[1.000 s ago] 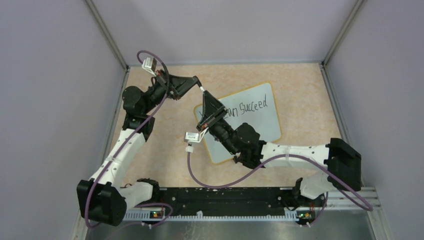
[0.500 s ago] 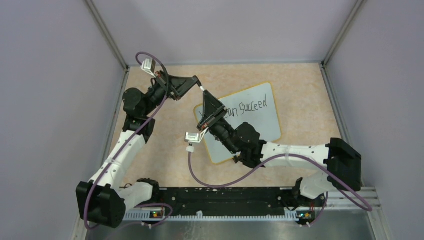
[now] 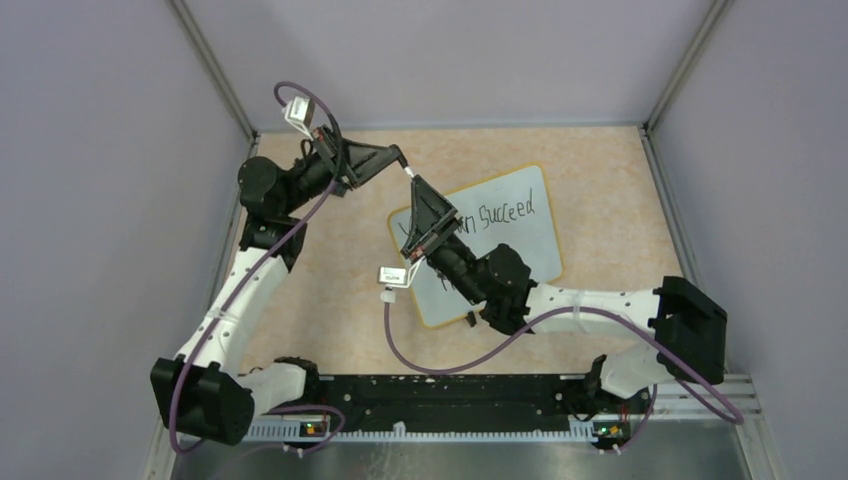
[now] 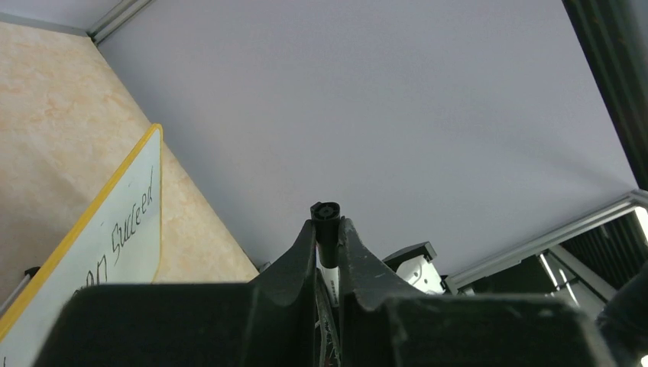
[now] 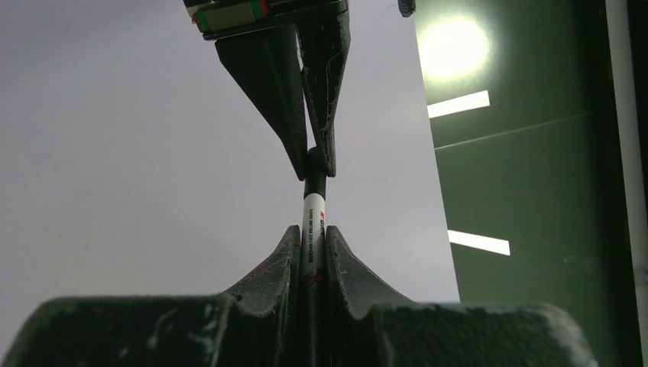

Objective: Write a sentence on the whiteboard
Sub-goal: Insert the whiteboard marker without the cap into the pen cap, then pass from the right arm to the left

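Both arms had shifted slightly over the last second: the left arm's elbow and wrist had drawn a little farther from the whiteboard [image 3: 520,255], while the right arm's wrist had slid a touch toward the board's middle, and the board itself had not moved. The whiteboard lay flat on the tan table [image 3: 330,250], turned at a slant, its yellow rim showing along the far and right edges. The sentence [image 3: 505,212] ran across the board's far half in black marker. "Succeed" was plain to read with "an" before it, and the rest was hidden under the right arm. The right gripper [image 3: 415,184] was raised over the board's far-left corner, its jaws pressed together on the white barrel of the marker [image 5: 312,218]. The left gripper [image 3: 398,159] hung just beyond that same corner, off the board and tip to tip with the right one. In the wrist views its fingers sat against both sides of the black cap [image 4: 326,214], pinching it, with the cap in line with the barrel. The right forearm crossed the board's near-right part, covering the lower line of writing.
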Robot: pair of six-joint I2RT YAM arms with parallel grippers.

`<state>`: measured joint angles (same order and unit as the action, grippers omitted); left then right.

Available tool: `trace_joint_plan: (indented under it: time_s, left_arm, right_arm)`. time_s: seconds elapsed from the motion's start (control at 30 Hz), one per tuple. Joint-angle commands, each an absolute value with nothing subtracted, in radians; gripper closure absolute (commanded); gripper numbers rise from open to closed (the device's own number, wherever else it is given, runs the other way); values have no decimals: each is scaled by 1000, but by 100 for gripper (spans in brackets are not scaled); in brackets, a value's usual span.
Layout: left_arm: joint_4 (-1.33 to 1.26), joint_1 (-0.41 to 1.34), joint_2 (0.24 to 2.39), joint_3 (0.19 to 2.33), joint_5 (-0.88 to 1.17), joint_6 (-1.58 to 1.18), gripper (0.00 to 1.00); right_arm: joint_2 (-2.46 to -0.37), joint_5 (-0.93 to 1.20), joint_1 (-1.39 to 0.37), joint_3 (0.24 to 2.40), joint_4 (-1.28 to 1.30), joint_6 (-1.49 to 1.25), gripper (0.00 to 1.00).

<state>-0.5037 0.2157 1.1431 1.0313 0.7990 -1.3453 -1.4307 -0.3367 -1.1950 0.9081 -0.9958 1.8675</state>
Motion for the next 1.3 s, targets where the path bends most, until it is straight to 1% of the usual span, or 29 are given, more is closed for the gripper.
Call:
trace_joint_plan:
  time_s: [0.0, 0.07, 0.17, 0.27, 0.37, 0.4, 0.53, 0.63, 0.67, 0.7, 0.83, 0.9, 0.97, 1.13, 1.27]
  left_arm:
    - [-494, 237, 1137, 1086, 991, -1282, 83]
    - [-515, 225, 1139, 1088, 989, -1292, 77]
    - [-565, 189, 1142, 1108, 997, -1323, 61]
    - [-640, 150, 1146, 1129, 1013, -1369, 48]
    - [-683, 103, 1145, 1144, 1029, -1398, 39]
    - [-686, 85, 1141, 1143, 1033, -1399, 37]
    - [-630, 9, 1141, 1154, 1064, -1316, 33]
    - [-393, 7, 1186, 1266, 1148, -1050, 33]
    - [-306, 7, 1203, 1304, 1164, -991, 33]
    - [-279, 7, 1215, 1320, 1186, -978, 33]
    - [-315, 24, 1247, 1343, 1250, -1029, 35]
    - [-369, 37, 1242, 1334, 1276, -1042, 35]
    - [-437, 41, 1233, 1321, 1310, -1040, 33]
    - [-389, 37, 1279, 1369, 1394, -964, 30]
    - [-396, 33, 1321, 1427, 1439, -929, 25]
  right_arm:
    - [-1398, -290, -1174, 907, -1037, 1890, 100]
    - [-1391, -288, -1173, 900, -1041, 1892, 100]
    - [-1380, -283, -1172, 884, -1045, 1896, 100]
    - [-1370, -276, -1171, 865, -1052, 1904, 100]
    - [-1360, -281, -1169, 859, -1048, 1889, 100]
    - [-1357, -284, -1169, 859, -1045, 1883, 100]
    - [-1333, -311, -1167, 870, -1034, 1824, 100]
    - [-1312, -303, -1166, 860, -1048, 1803, 100]
    - [-1306, -290, -1167, 847, -1064, 1811, 100]
    - [-1301, -270, -1166, 830, -1079, 1827, 100]
    - [-1282, -193, -1166, 754, -1127, 1874, 100]
    - [-1273, -188, -1167, 745, -1139, 1849, 100]
    - [-1250, -218, -1169, 769, -1098, 1758, 100]
    - [-1163, -277, -1169, 850, -934, 1461, 100]
    - [-1131, -328, -1168, 867, -880, 1319, 100]
